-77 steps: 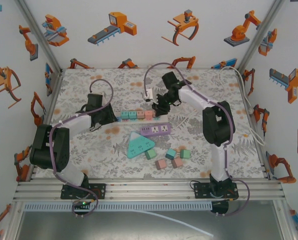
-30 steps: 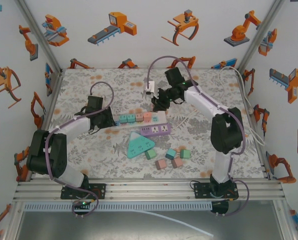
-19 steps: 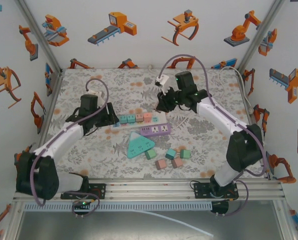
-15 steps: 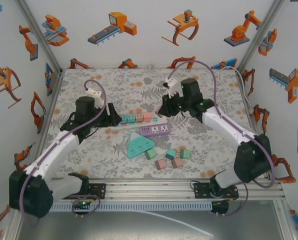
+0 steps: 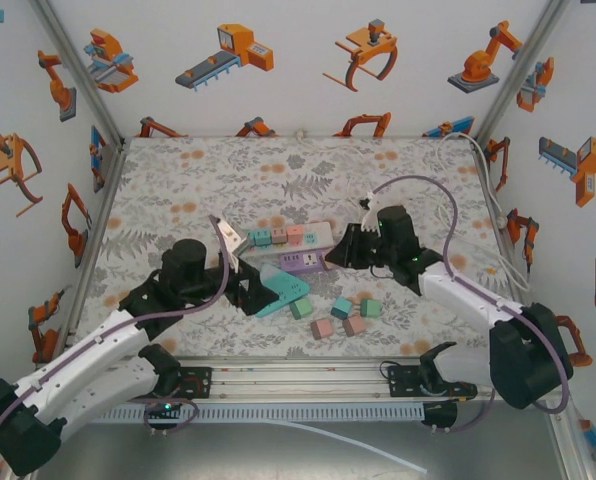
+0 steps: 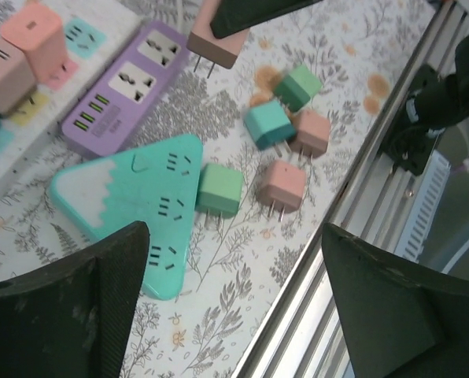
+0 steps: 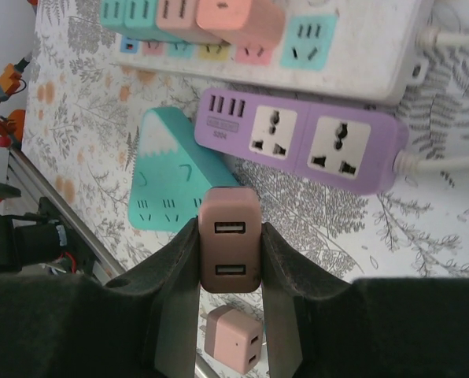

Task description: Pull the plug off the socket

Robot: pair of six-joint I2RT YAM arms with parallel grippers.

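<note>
My right gripper is shut on a pink plug with two USB ports, holding it in the air above the purple strip and the teal triangular socket. In the top view the right gripper hovers just right of the purple strip. The white power strip lies beyond with several plugs in it, among them a salmon one. My left gripper is open and empty over the table, and in the top view it sits beside the teal socket.
Several loose plugs lie on the floral mat near the front: green, teal, pink and another pink below my right gripper. The aluminium rail borders the near edge. White cables run along the right wall.
Both arms have swung back from the white strip toward the near edge. The right gripper has come away with the pink plug. The left gripper has left the strip's left end.
</note>
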